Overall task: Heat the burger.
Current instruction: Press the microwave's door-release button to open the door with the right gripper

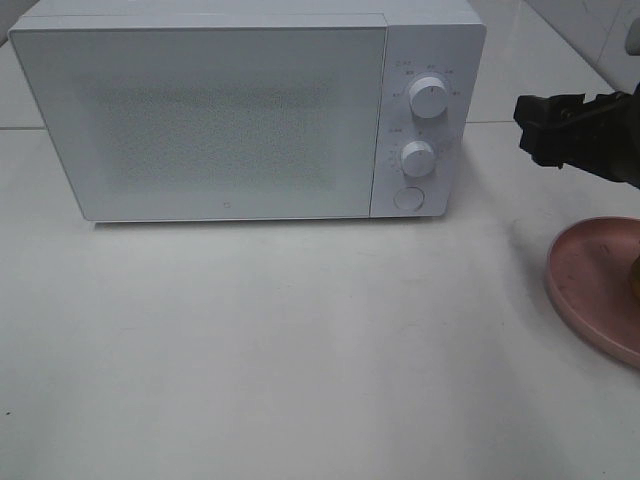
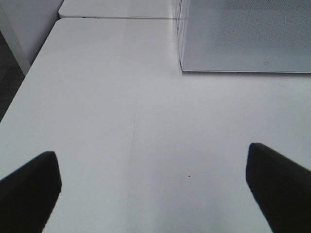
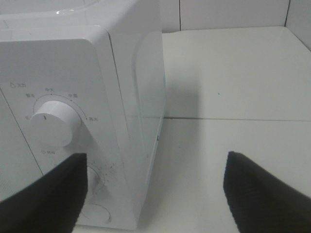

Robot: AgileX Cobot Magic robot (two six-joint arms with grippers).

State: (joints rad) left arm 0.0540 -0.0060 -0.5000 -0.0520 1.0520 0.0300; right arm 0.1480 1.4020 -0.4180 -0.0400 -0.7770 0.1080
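The burger is not clearly in view; only a thin brown sliver shows over the pink plate at the right edge of the exterior view, too little to identify. The white microwave stands at the back with its door shut. My right gripper hovers to the right of its control panel, above and behind the plate. In its wrist view the right gripper is open and empty, facing the microwave's front right corner. The left gripper is open over bare table, with nothing between its fingers.
On the microwave's panel are two white knobs and a round button. The white table stretches in front of it. The left wrist view shows the table's edge and the microwave's lower corner.
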